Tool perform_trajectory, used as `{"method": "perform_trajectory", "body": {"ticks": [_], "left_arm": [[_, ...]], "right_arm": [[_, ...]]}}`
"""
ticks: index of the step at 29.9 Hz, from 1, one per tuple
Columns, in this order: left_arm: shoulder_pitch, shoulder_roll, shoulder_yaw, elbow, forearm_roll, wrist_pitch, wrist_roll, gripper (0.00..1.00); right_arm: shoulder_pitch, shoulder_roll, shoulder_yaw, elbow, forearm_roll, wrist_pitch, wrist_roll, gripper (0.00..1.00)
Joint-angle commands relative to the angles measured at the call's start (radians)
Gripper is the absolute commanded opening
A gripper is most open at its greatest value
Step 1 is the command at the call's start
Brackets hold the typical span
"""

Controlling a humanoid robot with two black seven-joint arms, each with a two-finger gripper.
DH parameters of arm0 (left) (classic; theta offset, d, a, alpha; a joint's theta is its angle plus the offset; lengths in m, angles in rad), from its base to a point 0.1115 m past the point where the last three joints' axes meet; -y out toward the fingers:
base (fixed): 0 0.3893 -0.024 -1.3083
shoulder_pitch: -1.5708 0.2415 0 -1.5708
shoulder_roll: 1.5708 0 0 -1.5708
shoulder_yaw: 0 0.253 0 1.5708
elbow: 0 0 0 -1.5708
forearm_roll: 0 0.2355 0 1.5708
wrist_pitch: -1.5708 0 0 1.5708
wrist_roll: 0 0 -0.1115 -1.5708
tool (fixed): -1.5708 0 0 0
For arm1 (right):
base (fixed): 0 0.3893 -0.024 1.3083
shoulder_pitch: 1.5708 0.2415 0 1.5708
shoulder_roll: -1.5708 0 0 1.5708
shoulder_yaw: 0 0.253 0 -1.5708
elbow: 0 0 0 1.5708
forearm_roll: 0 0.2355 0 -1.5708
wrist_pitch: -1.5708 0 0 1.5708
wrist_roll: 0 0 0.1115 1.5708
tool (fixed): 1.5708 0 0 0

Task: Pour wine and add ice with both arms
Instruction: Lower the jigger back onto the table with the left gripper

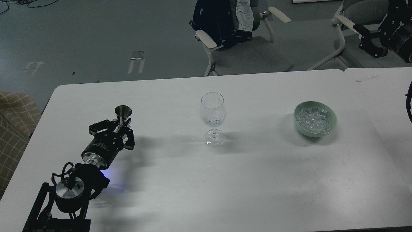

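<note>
My left gripper (120, 125) is shut on the stem of a small steel funnel-shaped measuring cup (123, 111). It holds the cup upright, mouth up, low over the left part of the white table (257, 180). A clear wine glass (212, 112) stands upright mid-table, well to the right of that gripper. Something clear and glinting lies at the bottom of its bowl; I cannot tell wine from ice there. A pale green bowl (331, 127) holds several clear ice cubes (313, 118) at the right. My right gripper (367, 38) hangs beyond the far right corner, over a chair, its fingers unclear.
Two grey office chairs stand behind the table; the middle chair (244, 51) has a dark jacket on it, the other (351, 19) is at far right. A second white table (379, 96) abuts on the right. A checked cushion (13, 122) lies at the left edge.
</note>
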Motion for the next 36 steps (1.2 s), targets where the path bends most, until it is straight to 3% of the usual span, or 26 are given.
{"method": "perform_trajectory", "body": {"ticks": [1,5,16,22,30,36], "left_arm": [[0.0,0.0,-0.002,0.0,0.0,0.001,0.0,0.32],[-0.002,0.0,0.0,0.0,0.0,0.008,0.0,0.4],[-0.006,0.002,0.002,0.008,0.003,0.012,-0.001,0.41],[-0.009,0.002,0.002,0.008,0.005,0.012,0.0,0.48],[-0.012,0.005,0.009,0.017,0.009,0.012,0.002,0.62],[-0.006,0.009,0.014,0.019,0.009,0.004,0.005,0.92]], "right_arm": [[0.0,0.002,0.0,0.0,0.0,0.0,0.0,1.0],[0.0,0.0,0.0,0.0,0.0,0.0,0.0,1.0],[0.0,0.002,0.0,0.0,0.0,0.0,0.0,1.0],[0.0,0.002,0.0,0.0,-0.002,0.0,0.0,1.0],[0.0,0.002,0.0,-0.002,-0.002,0.0,0.0,1.0],[0.0,0.002,0.0,-0.002,-0.002,0.0,0.0,1.0]]}}
